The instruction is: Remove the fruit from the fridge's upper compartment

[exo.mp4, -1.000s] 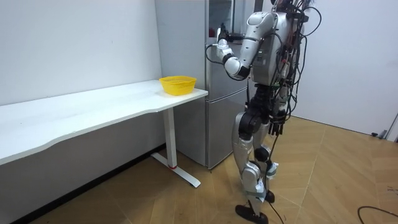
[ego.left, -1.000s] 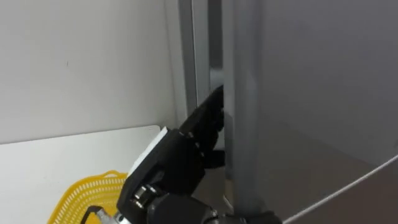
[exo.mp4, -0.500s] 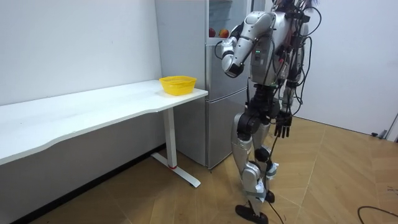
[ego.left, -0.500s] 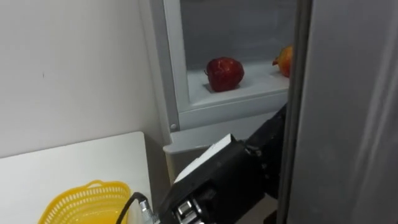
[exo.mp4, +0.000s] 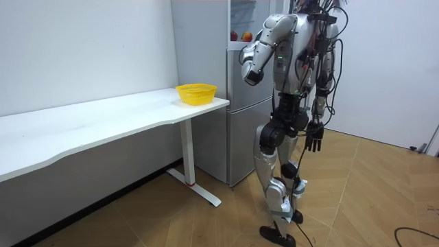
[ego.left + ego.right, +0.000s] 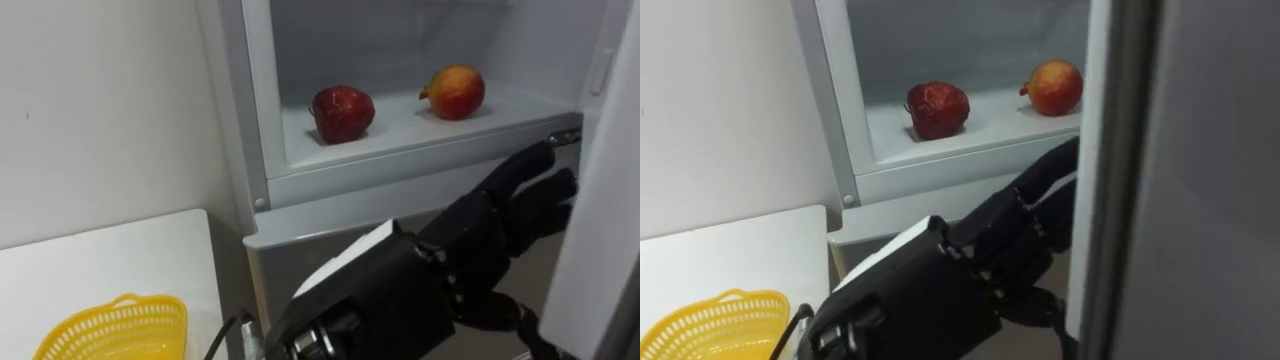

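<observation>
The upper fridge compartment [image 6: 400,140] stands open. On its white shelf lie a dark red apple [image 6: 342,112] to the left and an orange-red round fruit [image 6: 455,91] to the right. My left hand [image 6: 490,235] is raised below the shelf's front, its fingers fairly straight and lying against the inner edge of the grey fridge door [image 6: 1200,200], holding nothing. In the right eye view the door edge hides its fingertips. My right hand [image 5: 313,137] hangs relaxed at my side. I stand right in front of the fridge [image 5: 236,103].
A yellow mesh basket [image 6: 115,330] sits on the end of the long white table [image 5: 103,116] that butts against the fridge's left side. A white wall runs behind the table. Wooden floor lies around me.
The fridge door has swung further open to the right with my left hand on its edge. My view has shifted, and both fruits on the shelf now show.
</observation>
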Controlling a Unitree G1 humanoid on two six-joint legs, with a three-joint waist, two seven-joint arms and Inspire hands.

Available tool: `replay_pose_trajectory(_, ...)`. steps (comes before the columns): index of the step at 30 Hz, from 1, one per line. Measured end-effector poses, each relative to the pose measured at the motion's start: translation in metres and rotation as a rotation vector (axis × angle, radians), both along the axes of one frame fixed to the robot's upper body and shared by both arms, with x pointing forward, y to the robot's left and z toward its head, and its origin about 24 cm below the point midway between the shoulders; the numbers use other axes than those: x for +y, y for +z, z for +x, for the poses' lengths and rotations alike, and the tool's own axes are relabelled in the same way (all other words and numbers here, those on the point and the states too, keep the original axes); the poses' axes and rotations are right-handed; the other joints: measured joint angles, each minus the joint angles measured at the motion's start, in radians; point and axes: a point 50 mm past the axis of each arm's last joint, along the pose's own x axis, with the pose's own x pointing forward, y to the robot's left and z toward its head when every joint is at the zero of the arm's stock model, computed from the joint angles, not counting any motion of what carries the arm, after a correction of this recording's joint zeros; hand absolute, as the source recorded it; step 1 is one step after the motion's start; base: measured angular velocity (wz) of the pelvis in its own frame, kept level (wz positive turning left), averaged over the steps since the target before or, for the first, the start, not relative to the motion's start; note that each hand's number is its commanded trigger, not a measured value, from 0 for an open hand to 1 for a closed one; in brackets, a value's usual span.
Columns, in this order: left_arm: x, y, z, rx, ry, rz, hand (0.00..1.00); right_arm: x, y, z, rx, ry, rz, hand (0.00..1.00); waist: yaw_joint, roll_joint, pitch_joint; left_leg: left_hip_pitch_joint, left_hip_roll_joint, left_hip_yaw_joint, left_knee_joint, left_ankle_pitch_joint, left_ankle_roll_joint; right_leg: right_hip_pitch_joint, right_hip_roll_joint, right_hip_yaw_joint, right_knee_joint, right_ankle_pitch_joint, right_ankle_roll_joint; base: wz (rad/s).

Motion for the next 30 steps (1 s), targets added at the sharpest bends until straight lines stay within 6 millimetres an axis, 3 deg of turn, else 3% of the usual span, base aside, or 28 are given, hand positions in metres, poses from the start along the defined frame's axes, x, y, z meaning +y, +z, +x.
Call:
replay_pose_trajectory(13, -0.006, -0.001, -0.004, -0.016, -0.06, 0.011, 0.0, 0.0, 0.0, 0.002, -0.021, -0.003, 0.002, 0.0, -0.005, 0.005, -0.0034, 0.002, 0.001, 0.006, 0.0, 0.0, 0.0, -0.003, 0.003, 0.01, 0.001, 0.0, 0.0, -0.01)
replay_pose_trajectory(30, -0.018, 0.002, -0.007, -0.028, -0.12, 0.021, 0.0, -0.001, 0.0, -0.004, -0.019, -0.037, -0.008, 0.0, -0.08, 0.008, -0.003, 0.009, 0.011, 0.037, -0.002, 0.0, -0.001, -0.001, 0.029, 0.063, -0.015, 0.017, -0.011, -0.08)
